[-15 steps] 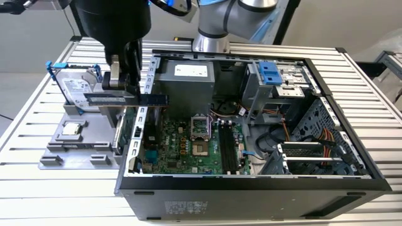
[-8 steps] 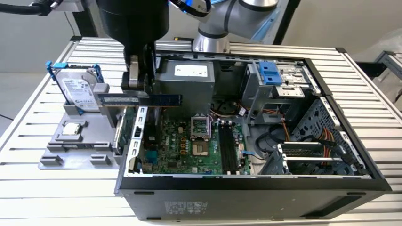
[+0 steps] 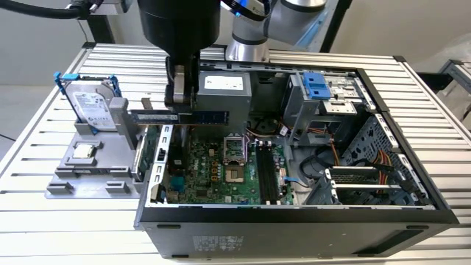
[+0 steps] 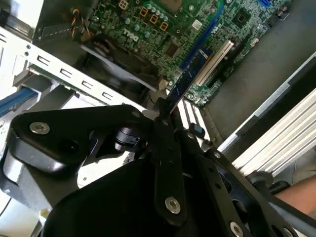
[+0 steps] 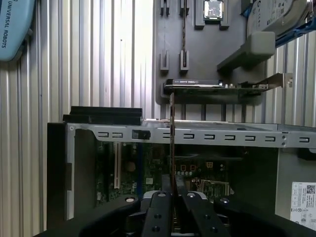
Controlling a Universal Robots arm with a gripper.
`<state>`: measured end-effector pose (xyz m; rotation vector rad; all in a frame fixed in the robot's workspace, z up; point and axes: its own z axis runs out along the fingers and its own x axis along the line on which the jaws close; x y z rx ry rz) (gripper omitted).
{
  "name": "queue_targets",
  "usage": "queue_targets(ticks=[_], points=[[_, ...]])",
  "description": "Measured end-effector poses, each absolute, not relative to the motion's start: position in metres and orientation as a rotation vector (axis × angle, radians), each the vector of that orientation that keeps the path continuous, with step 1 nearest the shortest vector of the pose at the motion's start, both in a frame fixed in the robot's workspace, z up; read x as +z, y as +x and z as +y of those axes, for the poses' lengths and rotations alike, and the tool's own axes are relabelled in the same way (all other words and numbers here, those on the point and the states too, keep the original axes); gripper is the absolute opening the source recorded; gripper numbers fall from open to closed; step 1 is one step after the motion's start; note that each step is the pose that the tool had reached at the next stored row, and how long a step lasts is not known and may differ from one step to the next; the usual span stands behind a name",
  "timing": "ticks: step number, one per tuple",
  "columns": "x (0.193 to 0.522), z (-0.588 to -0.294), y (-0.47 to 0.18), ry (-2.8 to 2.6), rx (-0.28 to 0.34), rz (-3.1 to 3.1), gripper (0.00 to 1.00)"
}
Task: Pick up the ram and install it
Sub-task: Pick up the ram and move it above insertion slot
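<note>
On the exterior view's left we see a grey holder [image 3: 81,171] with a hard drive [image 3: 94,107] standing upright in its blue frame. Just beside it, toward the right, the gripper [image 3: 180,105] hangs from above, clamped on the ram [image 3: 209,116]. The stick is held level in the air, over the left wall of the open computer case [image 3: 294,221]. In the first wrist view we see the ram [image 5: 172,133] edge-on, pinched between the two fingers [image 5: 159,212]. Further right lies the motherboard [image 3: 220,165], then its black memory slots [image 3: 266,171], apart from the stick.
</note>
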<state>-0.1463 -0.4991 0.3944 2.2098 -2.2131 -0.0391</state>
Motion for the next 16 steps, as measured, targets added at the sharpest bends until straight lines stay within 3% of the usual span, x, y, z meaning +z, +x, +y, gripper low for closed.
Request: queue_targets(ticks=[16], points=[[0.394, -0.496, -0.112, 2.192, -0.039, -2.232, 0.0]])
